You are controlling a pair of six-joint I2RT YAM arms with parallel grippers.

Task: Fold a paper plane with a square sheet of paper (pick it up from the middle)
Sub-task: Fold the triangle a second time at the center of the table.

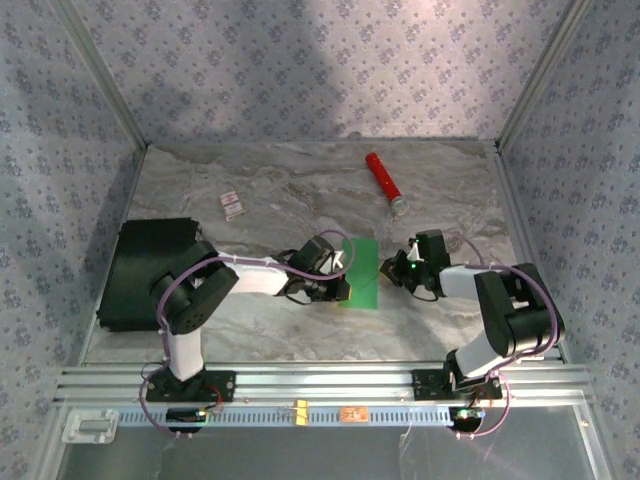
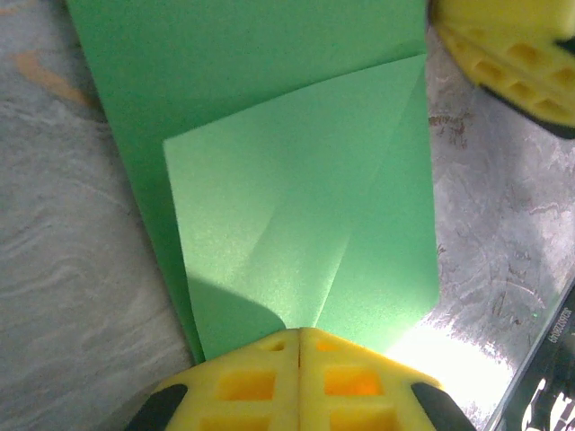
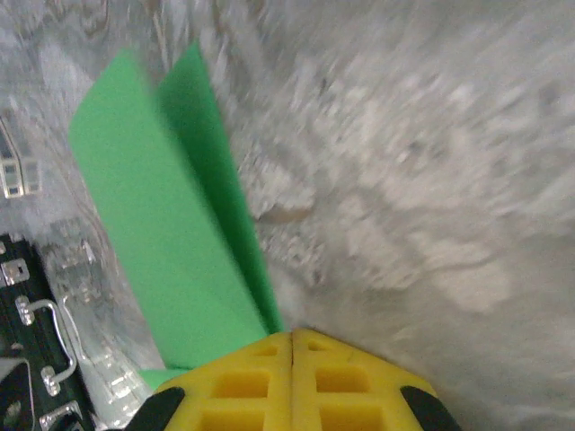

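Left gripper [image 2: 298, 346]: yellow fingers pressed together, no gap. The near edge of the green sheet [image 2: 296, 206] runs right into the tips, so it looks pinched there. A crease line runs straight to that pinch point.

Right gripper [image 3: 292, 346]: fingers also closed tight. The sheet shows just beyond the left finger as two raised flaps in a V, a bit blurred.

The sheet sits mid-table between the two grippers, one on each side edge. Partly folded: one lighter flap is turned over the darker layer, with a corner fold showing. Not a dart yet.

Handling, my judgement: very light, thin and floppy, holds a crease but crumples or tears if yanked. It slides easily on the smooth marble table [image 1: 300, 190]. Best hold is a shallow pinch at an edge or along the centre crease, with both sides moved together so it doesn't buckle. Lying flat it gives the fingers little to catch, so a raised fold is the easier place to grab.

Left of the arms is a black box [image 1: 145, 270]. Farther back are a small card [image 1: 232, 205] and a red cylinder [image 1: 382, 180], well apart from the sheet.
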